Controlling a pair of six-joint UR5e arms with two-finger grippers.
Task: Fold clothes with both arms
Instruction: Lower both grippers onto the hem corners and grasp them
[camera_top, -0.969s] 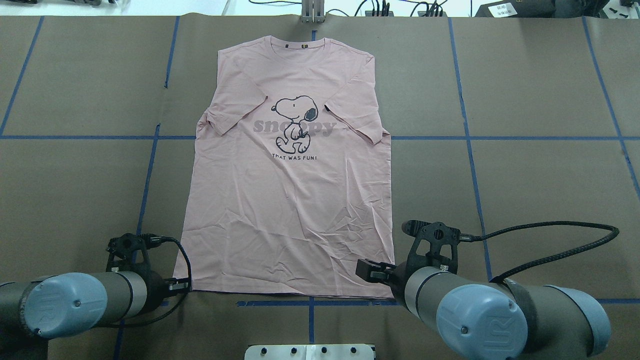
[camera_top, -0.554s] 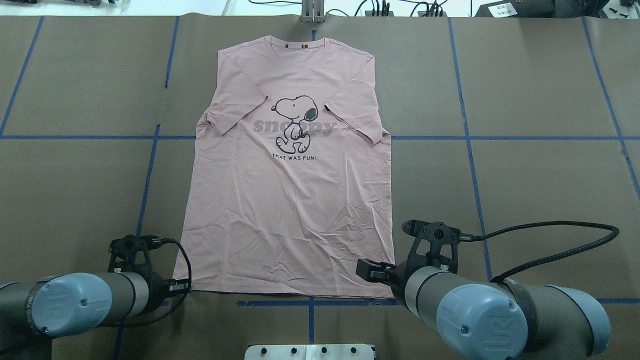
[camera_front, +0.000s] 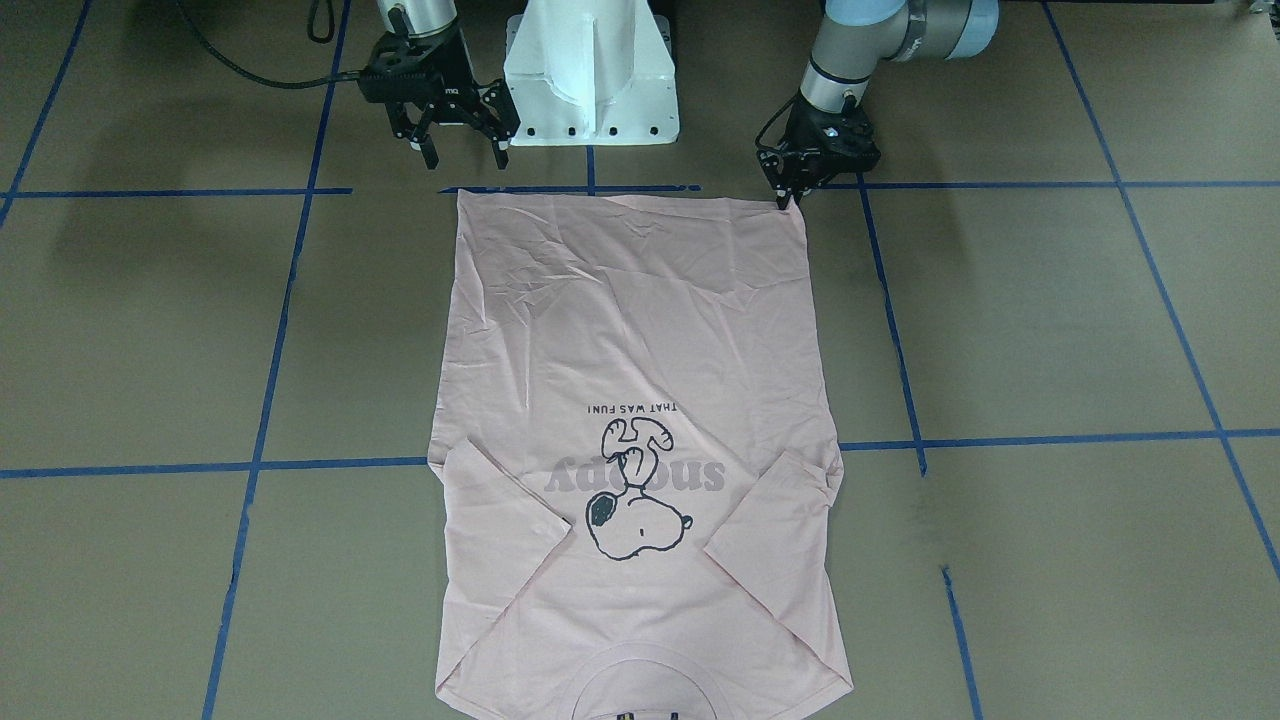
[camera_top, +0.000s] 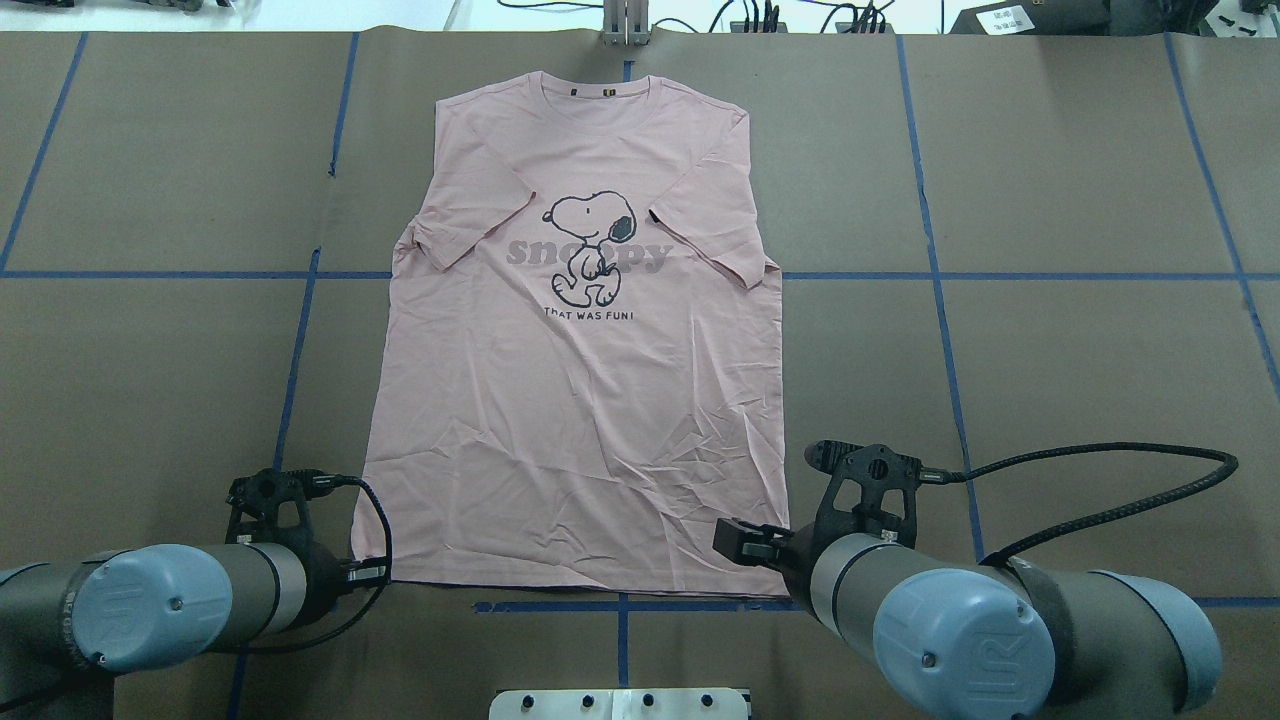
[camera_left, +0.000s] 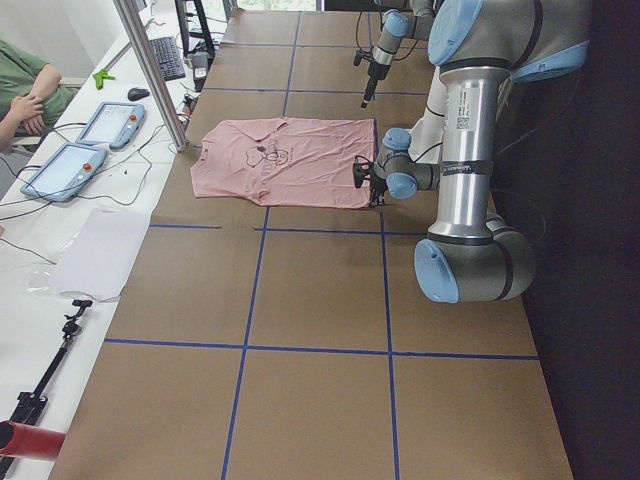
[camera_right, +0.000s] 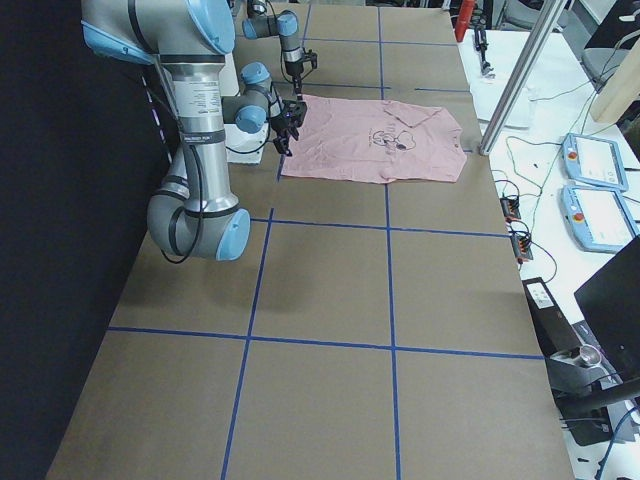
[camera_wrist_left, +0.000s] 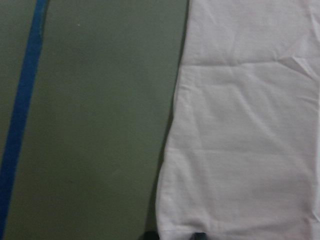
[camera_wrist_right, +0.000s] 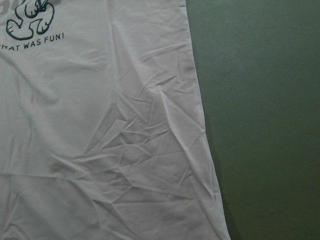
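The pale pink Snoopy T-shirt (camera_top: 580, 420) lies flat and face up on the brown table, collar far from me and hem near me. It also shows in the front view (camera_front: 640, 330). My left gripper (camera_front: 790, 197) is low at the hem's left corner, its fingers drawn close together on the cloth. The left wrist view shows that corner (camera_wrist_left: 240, 125) with two dark fingertips (camera_wrist_left: 200, 235) at the bottom edge. My right gripper (camera_front: 465, 152) is open and empty, just behind the hem's right corner. The right wrist view shows the shirt's wrinkled right side (camera_wrist_right: 100, 125).
The white pedestal base (camera_front: 590, 70) stands between the arms, right behind the hem. Blue tape lines (camera_top: 940, 330) cross the brown table cover. Operator tablets (camera_left: 60, 170) and a metal post (camera_left: 150, 70) are beyond the collar end.
My left gripper has closed further at the hem's left corner. The right arm has not moved.
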